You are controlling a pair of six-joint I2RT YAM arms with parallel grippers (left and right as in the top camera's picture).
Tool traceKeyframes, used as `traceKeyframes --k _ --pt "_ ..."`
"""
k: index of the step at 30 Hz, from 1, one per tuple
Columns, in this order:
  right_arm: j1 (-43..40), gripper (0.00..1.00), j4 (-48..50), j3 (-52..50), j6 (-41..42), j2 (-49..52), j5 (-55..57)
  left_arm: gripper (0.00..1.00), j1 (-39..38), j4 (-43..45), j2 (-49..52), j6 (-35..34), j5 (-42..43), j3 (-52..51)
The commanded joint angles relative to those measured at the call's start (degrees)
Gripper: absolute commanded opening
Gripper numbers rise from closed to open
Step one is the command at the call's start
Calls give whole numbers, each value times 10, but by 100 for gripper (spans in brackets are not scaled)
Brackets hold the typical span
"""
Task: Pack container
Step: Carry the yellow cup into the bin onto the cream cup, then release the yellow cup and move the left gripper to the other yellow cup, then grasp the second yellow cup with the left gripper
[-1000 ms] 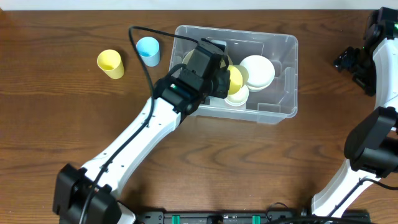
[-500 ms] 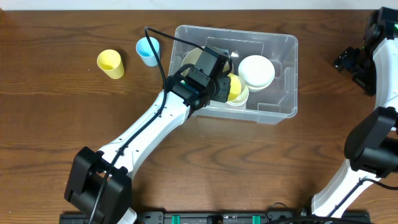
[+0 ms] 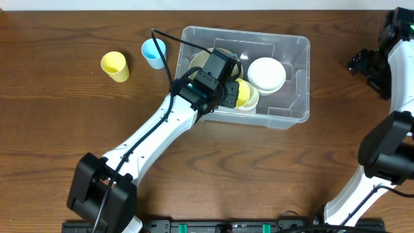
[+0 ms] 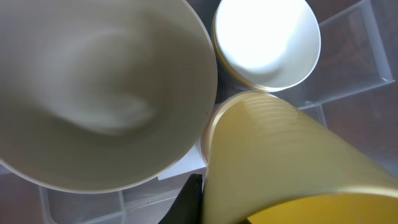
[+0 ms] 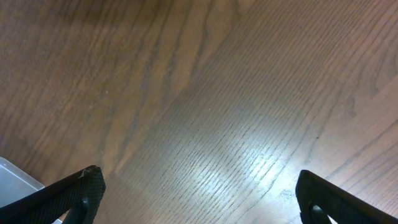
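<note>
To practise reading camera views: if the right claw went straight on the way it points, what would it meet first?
Bare table, most likely: the right claw stands open with only wood ahead of it. The container shows only a corner, off to the side. Depth is unclear.

Overhead: fixed, straight down, far enough for most of the table (image 3: 58,142). Left wrist: very close, looking down inside the bin (image 3: 303,77) at white bowl (image 4: 267,43) and yellow cup (image 4: 280,155) — both visible overhead. Right wrist: low over table wood — bin corner lower left.
</note>
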Motion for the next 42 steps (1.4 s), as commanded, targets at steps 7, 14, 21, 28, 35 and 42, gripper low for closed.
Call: traceKeyframes --k 7,14,21,28,35,42 --pt "-3 99 0 -2 6 -3 8 44 0 -5 2 6 -1 1" --pt "-3 99 0 -2 6 -3 8 63 10 10 -21 21 -2 6" --pt "-3 99 0 -2 6 -3 8 87 98 10 -118 -8 -148 16" --pt "-3 99 0 -2 6 -3 8 88 233 -15 -152 -28 -151 26" --pt "-3 99 0 -2 6 -3 8 98 368 -79 -91 -64 -116 85" --pt "-3 99 0 -2 6 -3 8 98 442 -115 10 -64 -45 130"
